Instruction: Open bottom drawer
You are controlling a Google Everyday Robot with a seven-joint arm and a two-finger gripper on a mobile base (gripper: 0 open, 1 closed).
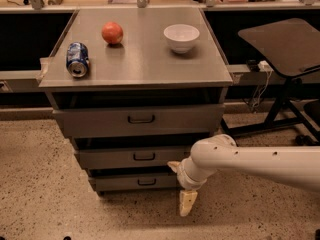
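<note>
The bottom drawer (120,182) is the narrowest grey front of the cabinet, low near the floor, with a small dark loop handle (146,182) at its centre. It looks pushed in. My gripper (187,203) hangs from the white arm (250,163), which reaches in from the right. It points down at the floor just right of and slightly below the drawer's right end, to the right of the handle and apart from it. The arm hides the drawer's right end.
Above are the mid-sized drawer (125,157) and the widest top drawer (100,121). On the cabinet top (145,59) lie a blue can (77,59), a red apple (112,33) and a white bowl (181,37). A dark stand (280,99) is at the right. Speckled floor (45,194) lies in front.
</note>
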